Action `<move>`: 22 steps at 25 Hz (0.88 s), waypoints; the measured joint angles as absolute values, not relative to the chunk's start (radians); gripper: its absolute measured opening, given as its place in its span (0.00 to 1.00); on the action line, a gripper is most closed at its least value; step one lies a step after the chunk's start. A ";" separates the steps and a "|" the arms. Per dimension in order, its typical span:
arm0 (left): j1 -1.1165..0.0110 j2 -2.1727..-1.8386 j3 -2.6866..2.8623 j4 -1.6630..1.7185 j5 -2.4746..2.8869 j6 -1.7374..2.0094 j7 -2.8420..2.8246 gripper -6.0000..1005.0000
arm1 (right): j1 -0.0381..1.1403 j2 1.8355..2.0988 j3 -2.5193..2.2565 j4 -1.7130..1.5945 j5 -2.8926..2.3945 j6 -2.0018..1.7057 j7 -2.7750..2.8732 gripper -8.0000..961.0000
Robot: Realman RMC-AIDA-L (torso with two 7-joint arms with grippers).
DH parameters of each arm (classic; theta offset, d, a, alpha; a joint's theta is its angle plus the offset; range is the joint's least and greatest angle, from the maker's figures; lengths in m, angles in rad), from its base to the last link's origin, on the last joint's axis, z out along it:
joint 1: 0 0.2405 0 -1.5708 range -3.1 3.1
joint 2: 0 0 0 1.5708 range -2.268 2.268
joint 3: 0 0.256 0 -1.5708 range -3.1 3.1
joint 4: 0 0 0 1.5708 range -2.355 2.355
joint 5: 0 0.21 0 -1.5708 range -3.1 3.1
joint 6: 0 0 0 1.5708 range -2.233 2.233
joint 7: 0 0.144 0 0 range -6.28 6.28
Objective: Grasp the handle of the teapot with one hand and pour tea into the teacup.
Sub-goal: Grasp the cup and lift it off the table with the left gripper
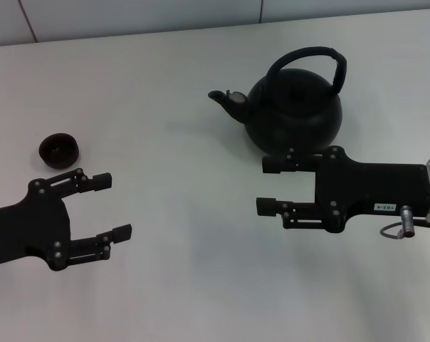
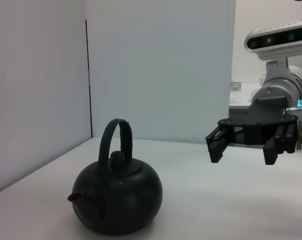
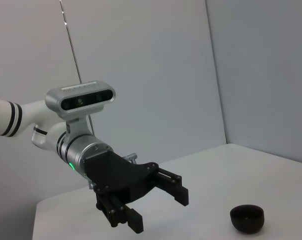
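The matte black teapot (image 1: 293,110) stands on the white table at the back right, its spout (image 1: 224,100) pointing left. Its arched handle (image 1: 311,57) rises over the lid. The teapot also shows in the left wrist view (image 2: 118,200). The small dark teacup (image 1: 59,149) sits at the left, also seen in the right wrist view (image 3: 247,218). My right gripper (image 1: 265,185) is open, just in front of the teapot, holding nothing. It shows in the left wrist view too (image 2: 241,147). My left gripper (image 1: 114,206) is open and empty, in front of the teacup, also in the right wrist view (image 3: 158,207).
The white table (image 1: 201,271) runs back to a pale wall (image 1: 129,18). Grey partition walls (image 2: 156,70) stand beyond the table's edges.
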State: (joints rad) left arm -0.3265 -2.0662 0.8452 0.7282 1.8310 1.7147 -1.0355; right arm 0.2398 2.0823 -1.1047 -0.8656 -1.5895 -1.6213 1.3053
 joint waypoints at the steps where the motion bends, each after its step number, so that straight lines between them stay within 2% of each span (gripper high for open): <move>1: -0.326 -2.066 0.845 0.728 1.831 1.715 -1.035 0.80 | 0.240 2.082 -1.105 -0.865 -1.590 -1.621 1.305 0.71; 22: -0.329 -2.068 0.830 0.722 1.802 1.673 -1.023 0.79 | 0.239 2.083 -1.104 -0.866 -1.591 -1.623 1.299 0.71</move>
State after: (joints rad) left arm -0.3286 -2.0678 0.8298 0.7224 1.8015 1.6731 -1.0234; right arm 0.2392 2.0832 -1.1044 -0.8657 -1.5908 -1.6230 1.2986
